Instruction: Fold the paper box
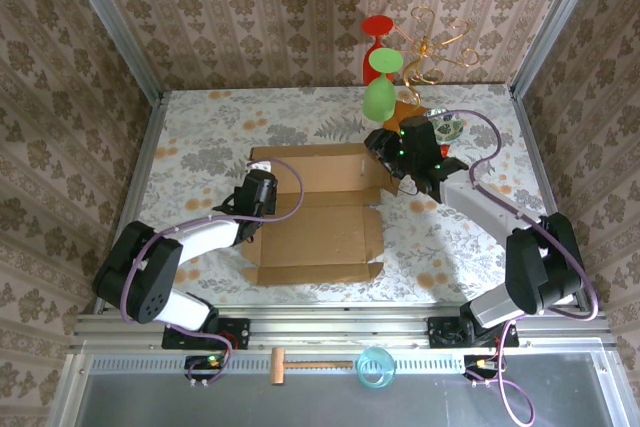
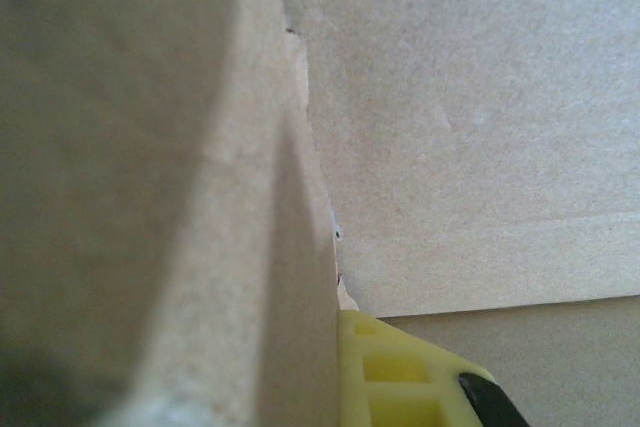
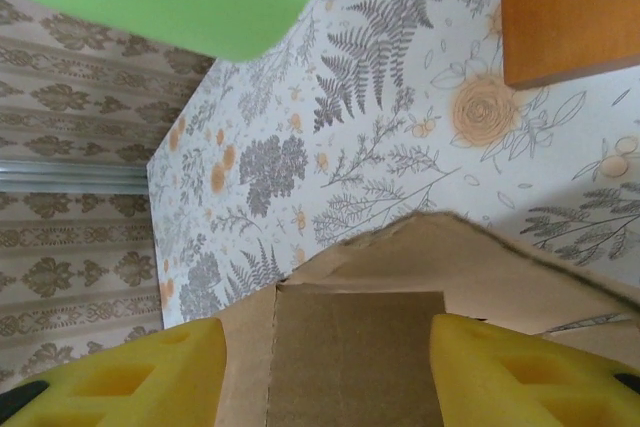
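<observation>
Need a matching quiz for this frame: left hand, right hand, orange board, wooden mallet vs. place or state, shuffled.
1 left hand
2 right hand
3 orange board
4 wooden mallet

A beside the blue cup
B open, a flap of the paper box between its fingers
C flat on the table, beyond the box's far right corner
D shut on the box's left edge

Pairs: 1-D, 2-B, 3-C, 4-A

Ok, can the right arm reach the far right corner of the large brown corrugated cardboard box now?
Likely yes: the right gripper hangs at that corner of the brown cardboard box, open fingers either side of a raised flap, nothing blocking.
</observation>
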Tool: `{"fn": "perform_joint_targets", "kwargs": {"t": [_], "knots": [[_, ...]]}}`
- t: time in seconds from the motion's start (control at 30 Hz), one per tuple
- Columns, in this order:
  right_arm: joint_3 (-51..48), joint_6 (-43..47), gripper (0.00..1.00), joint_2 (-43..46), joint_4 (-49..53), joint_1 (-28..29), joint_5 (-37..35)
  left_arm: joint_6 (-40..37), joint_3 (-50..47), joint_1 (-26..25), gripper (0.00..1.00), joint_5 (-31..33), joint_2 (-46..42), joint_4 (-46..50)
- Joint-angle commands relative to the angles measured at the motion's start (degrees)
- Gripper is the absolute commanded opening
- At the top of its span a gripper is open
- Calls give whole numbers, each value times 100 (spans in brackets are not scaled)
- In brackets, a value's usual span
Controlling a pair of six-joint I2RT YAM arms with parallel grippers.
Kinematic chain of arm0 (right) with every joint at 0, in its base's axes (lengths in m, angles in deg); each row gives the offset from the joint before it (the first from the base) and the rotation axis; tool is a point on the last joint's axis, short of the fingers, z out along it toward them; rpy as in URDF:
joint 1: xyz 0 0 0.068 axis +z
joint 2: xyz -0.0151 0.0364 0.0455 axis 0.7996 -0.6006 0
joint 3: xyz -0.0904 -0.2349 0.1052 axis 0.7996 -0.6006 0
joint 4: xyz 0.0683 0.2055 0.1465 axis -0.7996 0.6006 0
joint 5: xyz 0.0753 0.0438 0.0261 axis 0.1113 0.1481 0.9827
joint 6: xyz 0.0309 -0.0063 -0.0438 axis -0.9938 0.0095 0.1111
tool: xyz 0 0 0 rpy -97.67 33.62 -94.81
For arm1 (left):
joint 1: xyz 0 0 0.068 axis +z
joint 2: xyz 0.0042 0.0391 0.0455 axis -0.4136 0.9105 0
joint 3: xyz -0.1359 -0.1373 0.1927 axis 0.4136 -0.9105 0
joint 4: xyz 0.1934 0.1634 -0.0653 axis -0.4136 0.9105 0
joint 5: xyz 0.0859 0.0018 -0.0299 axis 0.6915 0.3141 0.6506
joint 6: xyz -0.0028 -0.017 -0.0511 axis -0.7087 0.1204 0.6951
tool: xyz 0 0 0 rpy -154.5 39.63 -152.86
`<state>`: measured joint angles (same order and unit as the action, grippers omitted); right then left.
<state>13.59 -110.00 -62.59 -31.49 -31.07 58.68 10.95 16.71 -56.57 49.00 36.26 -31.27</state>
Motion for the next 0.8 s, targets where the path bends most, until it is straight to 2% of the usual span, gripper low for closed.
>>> {"fn": "perform_joint_targets", "kwargs": {"t": [0.0,0.1,0.13,0.2,0.37,0.43,0.63,0.77], "knots": [[186,-274,57,-102,-321,158,203,43,121,48,0,-82,-180,6],[100,-449,57,-39,-352,282,129,47,153,35,0,-117,-166,-13],[53,-524,54,-12,-387,293,103,48,162,25,0,-117,-166,-30],[-52,-739,42,-2,-587,294,120,38,173,10,0,-134,-166,-61],[-94,-1186,32,-62,-941,303,208,21,209,-12,0,-162,-209,-73],[-111,-1249,32,22,-955,301,147,4,225,-12,0,-161,-251,-63],[-431,-825,48,1074,-429,203,-483,73,349,99,0,-184,-619,270],[-1126,-556,48,2041,-60,132,-859,83,429,229,0,-333,-973,613]]}}
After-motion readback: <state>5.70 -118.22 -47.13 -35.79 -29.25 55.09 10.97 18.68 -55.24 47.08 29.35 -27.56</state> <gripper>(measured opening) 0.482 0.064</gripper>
